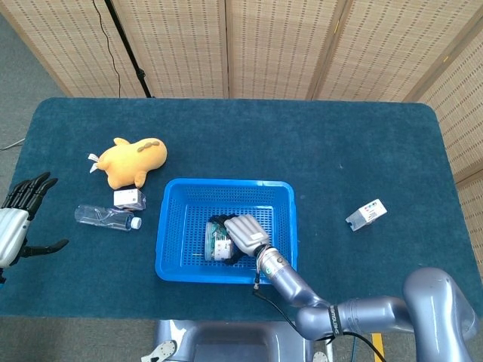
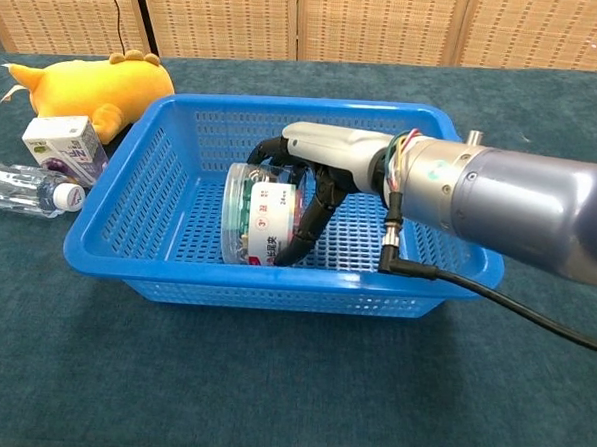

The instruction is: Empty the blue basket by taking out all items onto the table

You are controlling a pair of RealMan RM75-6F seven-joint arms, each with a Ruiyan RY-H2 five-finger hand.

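Right robot hand (image 2: 316,184) wraps the clear plastic jar (image 2: 261,227), tilted on the blue basket (image 2: 275,282) floor.
Next, I judge: lift it over the rim onto the counter (image 1: 362,151). Left robot hand (image 1: 19,222) hangs released beside the water bottle (image 1: 108,218), carton (image 1: 129,198) and yellow plush (image 1: 134,161).

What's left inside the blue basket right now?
One clear plastic jar, with the right robot hand wrapped over it, inside the blue basket. The mesh floor under the hand and jar is hidden.

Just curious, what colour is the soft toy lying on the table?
Yellow-orange, the soft toy shows best in the head view.
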